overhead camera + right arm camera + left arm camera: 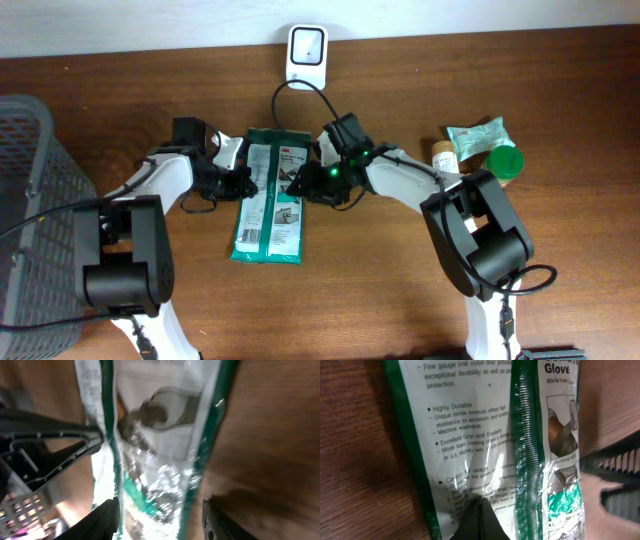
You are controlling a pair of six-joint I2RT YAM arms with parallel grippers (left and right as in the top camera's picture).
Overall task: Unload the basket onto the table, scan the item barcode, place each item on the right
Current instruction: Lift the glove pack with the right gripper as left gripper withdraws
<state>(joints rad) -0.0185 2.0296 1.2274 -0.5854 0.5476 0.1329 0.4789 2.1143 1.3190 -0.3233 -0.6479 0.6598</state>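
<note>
The table carries the glove packet flat at its middle, one short end near the white scanner at the far edge, likely for a short lift. The right gripper straddles the packet's right side, fingers spread, seemingly poised to close. The left gripper, fingers pressed together, rests on its left side, probably steadying it.

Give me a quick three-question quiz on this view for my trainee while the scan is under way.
1. True or false: the wire basket stands on the left arm's side.
2. Where is the white scanner? A) by the far wall B) in the basket C) in a gripper
3. Fill in: between the fingers of the right gripper lies the ____.
Key: 1 true; 2 A; 3 glove package.
</note>
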